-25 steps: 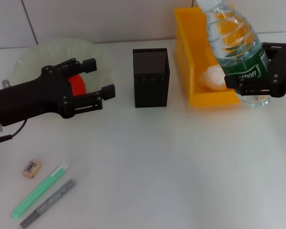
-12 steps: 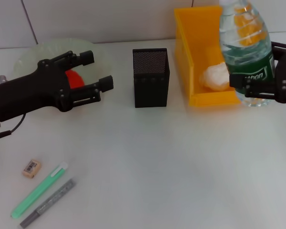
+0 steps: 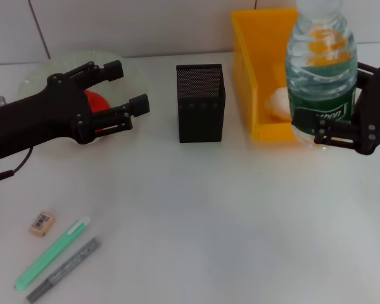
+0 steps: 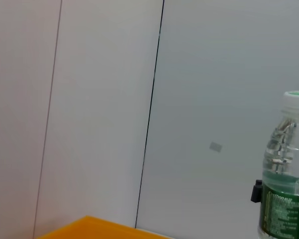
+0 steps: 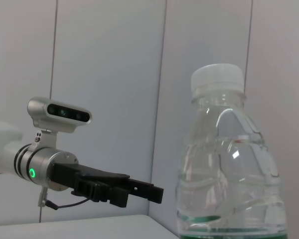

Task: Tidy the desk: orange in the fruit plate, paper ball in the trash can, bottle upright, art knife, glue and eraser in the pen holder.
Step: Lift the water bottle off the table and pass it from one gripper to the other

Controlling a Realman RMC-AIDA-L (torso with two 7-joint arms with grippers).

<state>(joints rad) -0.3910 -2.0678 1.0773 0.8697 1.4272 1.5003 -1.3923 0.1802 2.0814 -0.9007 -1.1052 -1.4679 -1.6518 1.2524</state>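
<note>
My right gripper (image 3: 326, 123) is shut on the green-labelled clear bottle (image 3: 322, 69), held upright at the right, in front of the yellow trash can (image 3: 250, 57). The white paper ball (image 3: 277, 101) lies in the can. The orange (image 3: 95, 104) lies in the pale fruit plate (image 3: 38, 73), partly hidden by my open left gripper (image 3: 130, 87) above it. The black mesh pen holder (image 3: 200, 101) stands in the middle. Eraser (image 3: 42, 223), green glue stick (image 3: 50, 252) and grey art knife (image 3: 63, 269) lie at the front left. The right wrist view shows the bottle (image 5: 229, 169) close up.
The white desk stretches between the pen holder and the front edge. A tiled wall runs along the back. In the left wrist view the bottle (image 4: 284, 174) and the trash can's yellow rim (image 4: 89, 226) show against the wall.
The right gripper has swung the bottle from tilted to upright and brought it slightly forward. The left gripper has drifted a little back over the plate, still open.
</note>
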